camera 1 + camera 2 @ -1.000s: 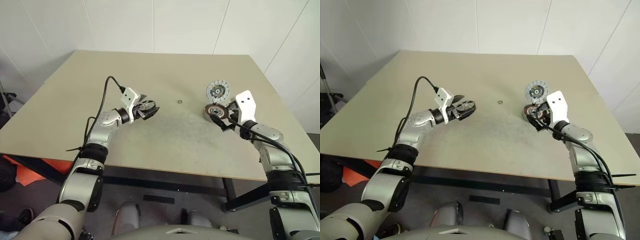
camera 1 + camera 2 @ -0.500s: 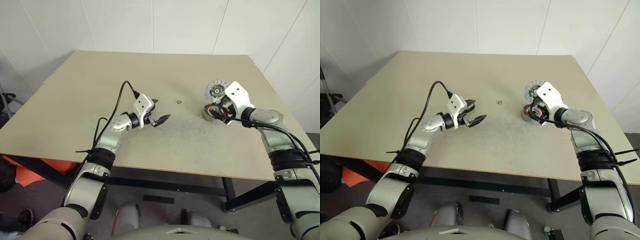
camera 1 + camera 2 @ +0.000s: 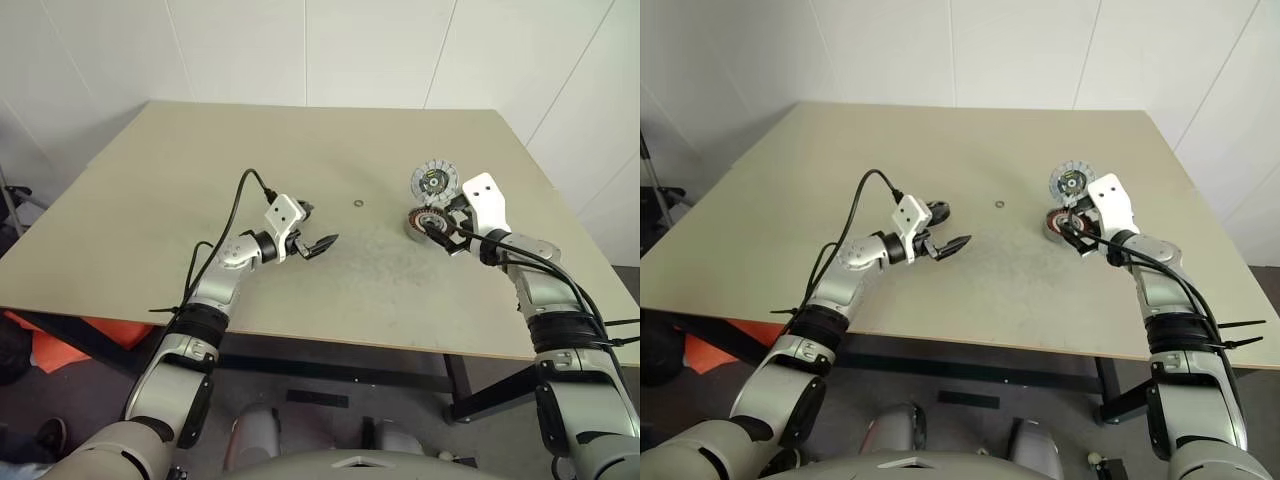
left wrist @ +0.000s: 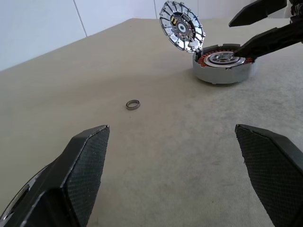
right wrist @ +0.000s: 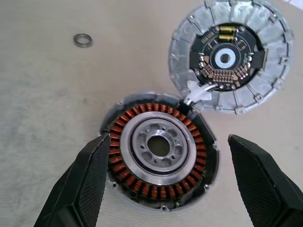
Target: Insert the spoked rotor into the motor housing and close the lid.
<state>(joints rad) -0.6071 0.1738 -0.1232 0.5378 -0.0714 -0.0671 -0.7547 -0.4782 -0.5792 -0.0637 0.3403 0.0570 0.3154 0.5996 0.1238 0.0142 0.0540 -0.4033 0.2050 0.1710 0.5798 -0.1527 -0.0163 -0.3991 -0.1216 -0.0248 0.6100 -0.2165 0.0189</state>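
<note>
The motor housing, a short round shell with copper windings around a silver centre, sits on the table at the right. Its lid, a silver disc with a circuit board inside, stands open behind it on a short wire. My right gripper is open, one finger on each side of the housing, touching nothing. My left gripper hovers open over the table's middle with nothing between its fingers. I cannot make out the spoked rotor; a silvery curved edge shows beside one left finger.
A tiny loose washer ring lies on the table between the two grippers. The beige table has a scuffed patch at its middle. A black cable loops off the left wrist. White walls stand behind.
A second ago a silver spoked disc sat between my left fingers; now they are empty. The left gripper has moved right and nearer. The right gripper stays at the housing.
</note>
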